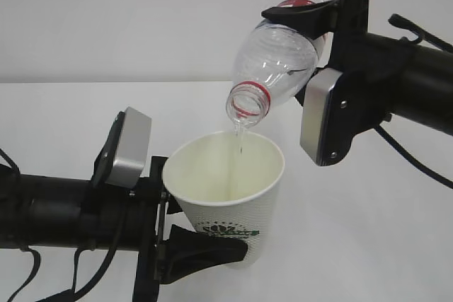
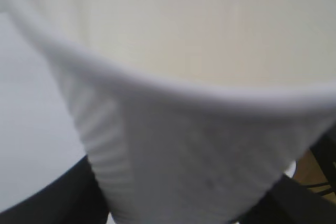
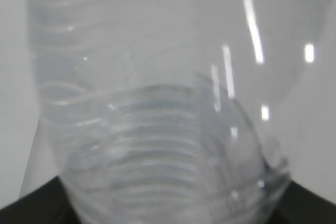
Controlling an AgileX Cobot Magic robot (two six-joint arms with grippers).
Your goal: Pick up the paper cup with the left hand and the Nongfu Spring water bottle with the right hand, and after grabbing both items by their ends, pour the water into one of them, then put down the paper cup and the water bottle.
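The white paper cup [image 1: 226, 196] with its green logo stands upright, and my left gripper [image 1: 212, 242] is shut on its lower part; one black finger [image 1: 209, 249] shows in front. Above it the clear Nongfu Spring water bottle [image 1: 276, 54] is tilted mouth-down, its red neck ring [image 1: 249, 104] over the cup's rim. My right gripper [image 1: 304, 37] is shut on the bottle's far end. A thin stream of water [image 1: 239, 136] falls into the cup. The ribbed cup wall [image 2: 173, 145] fills the left wrist view between dark fingers [image 2: 47, 203]. The bottle [image 3: 157, 129] fills the right wrist view.
A white table [image 1: 368, 245] runs under both arms to a pale wall behind. The left arm [image 1: 64, 210] comes in from the lower left, the right arm [image 1: 403, 76] from the upper right. Cables hang off both.
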